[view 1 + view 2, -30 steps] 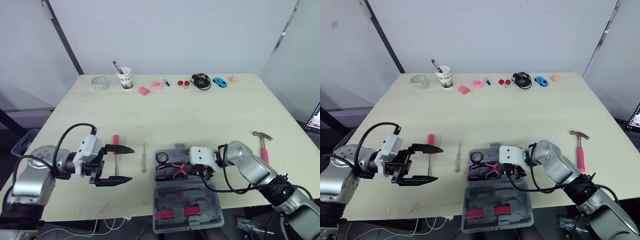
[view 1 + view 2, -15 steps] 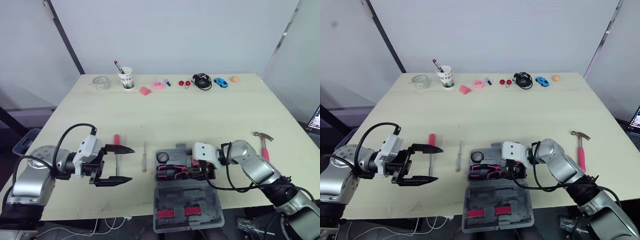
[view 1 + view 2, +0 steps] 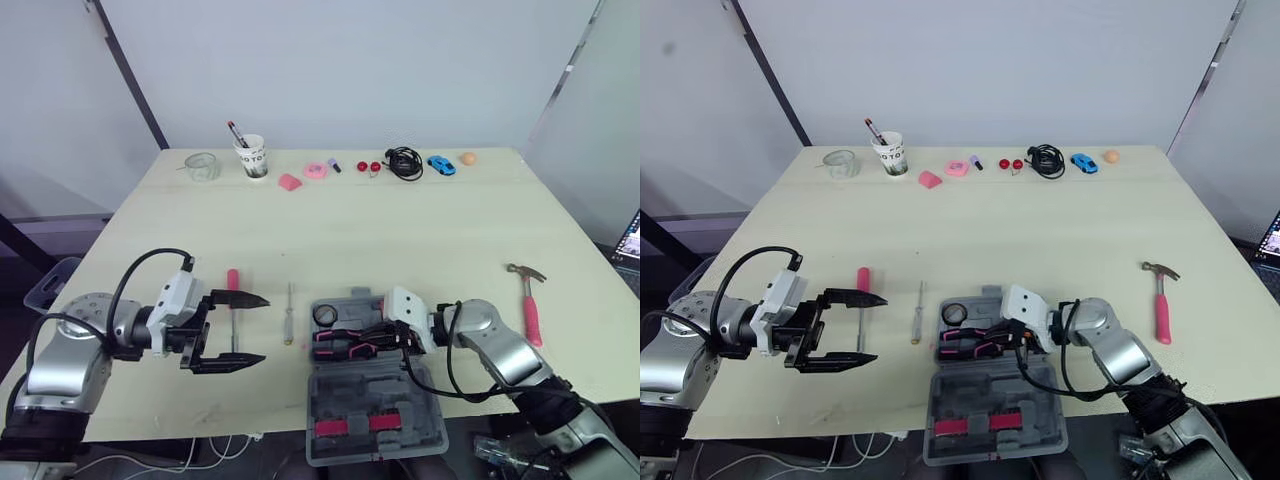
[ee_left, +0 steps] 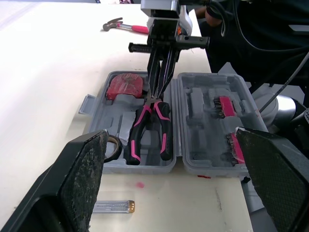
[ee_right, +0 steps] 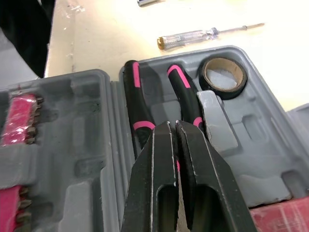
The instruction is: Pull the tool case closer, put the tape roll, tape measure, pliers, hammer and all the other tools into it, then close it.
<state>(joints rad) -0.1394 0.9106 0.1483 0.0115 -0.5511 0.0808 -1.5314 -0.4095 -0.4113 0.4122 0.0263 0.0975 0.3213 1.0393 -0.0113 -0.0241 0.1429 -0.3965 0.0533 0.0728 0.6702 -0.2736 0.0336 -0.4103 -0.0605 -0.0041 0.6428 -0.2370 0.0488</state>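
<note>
The grey tool case (image 3: 365, 392) lies open at the table's front edge. In its tray rest the tape roll (image 3: 325, 315), the red tape measure (image 4: 124, 86) and the pink-handled pliers (image 3: 342, 342). My right gripper (image 3: 382, 335) is shut on the pliers' head, with its fingertips (image 5: 164, 133) down in the tray. The pink-handled hammer (image 3: 528, 300) lies on the table to the right. My left gripper (image 3: 265, 328) is open left of the case, straddling the shaft of a red-handled screwdriver (image 3: 232, 285). A thin clear-handled screwdriver (image 3: 288, 315) lies between it and the case.
Along the far edge stand a paper cup with pens (image 3: 251, 155), a glass (image 3: 201, 166), pink bits (image 3: 289, 182), a black cable (image 3: 403, 161), a blue toy car (image 3: 439, 164) and an orange ball (image 3: 466, 157). The case lid (image 3: 370, 430) overhangs the front edge.
My right gripper has closed on the pliers in the case's tray. The left arm has not moved.
</note>
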